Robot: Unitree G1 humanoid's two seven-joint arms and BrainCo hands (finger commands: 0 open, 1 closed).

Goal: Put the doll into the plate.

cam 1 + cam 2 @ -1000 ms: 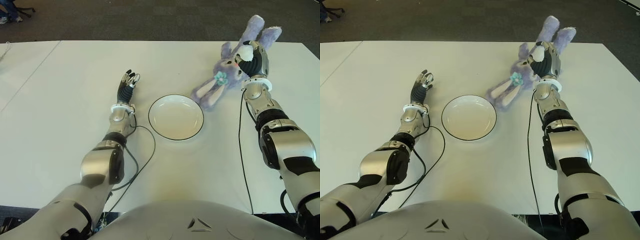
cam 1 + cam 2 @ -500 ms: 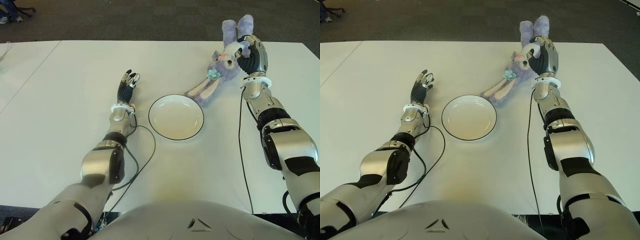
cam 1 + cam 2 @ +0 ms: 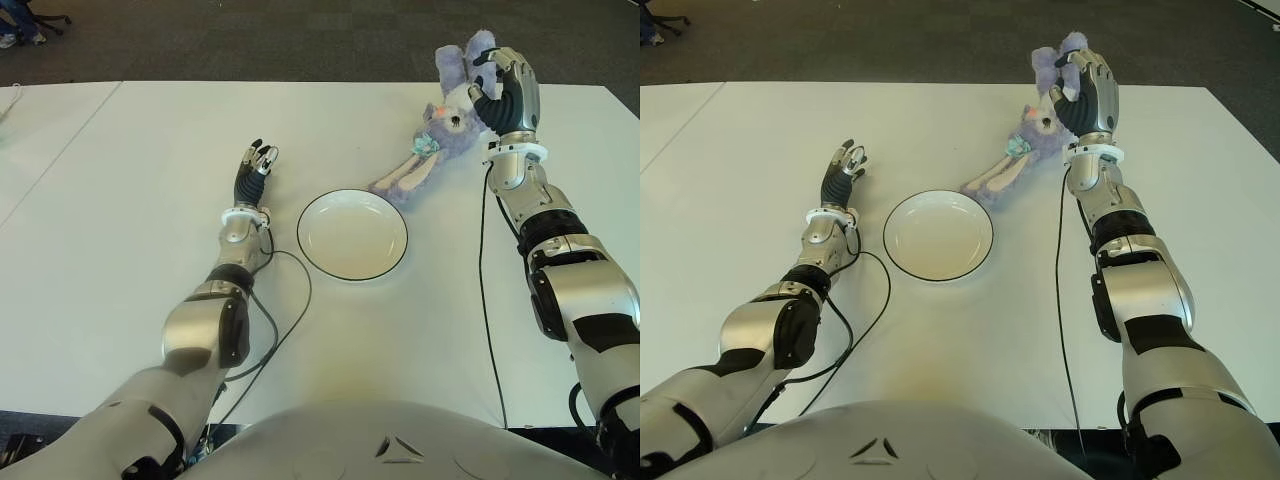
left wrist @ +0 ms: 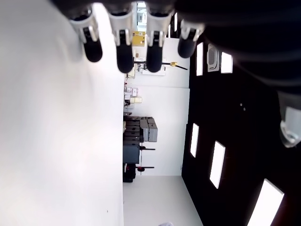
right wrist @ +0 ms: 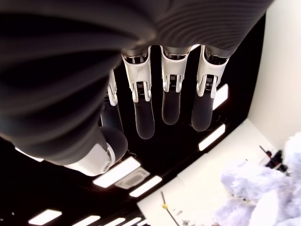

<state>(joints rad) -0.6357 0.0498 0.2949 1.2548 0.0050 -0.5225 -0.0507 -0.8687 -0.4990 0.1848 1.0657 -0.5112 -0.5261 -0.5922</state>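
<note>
Since a second ago our right hand [image 3: 505, 88] has nudged the purple rabbit doll [image 3: 440, 128] inward, so its ears now trail closer to the white plate [image 3: 352, 234] than they did, while the leg end lies beyond the plate on the right. We see the right hand's fingers [image 3: 1080, 70] by the doll's legs in the eye views; the wrist view shows those fingers only loosely curved with the plush beside them, so we judge that the hand is not grasping the toy. The limp body lies on the table, not held. The doll's ears sit just beyond the plate's far right rim, apart from it, on the white table [image 3: 120, 300]; nothing lies in the plate yet. Our left hand [image 3: 254, 166] shows to the left of the plate, fingers straight and relaxed, grasping nothing, kept clear of the carry path. We judge the carry has yet to begin, with the placing not yet done.
</note>
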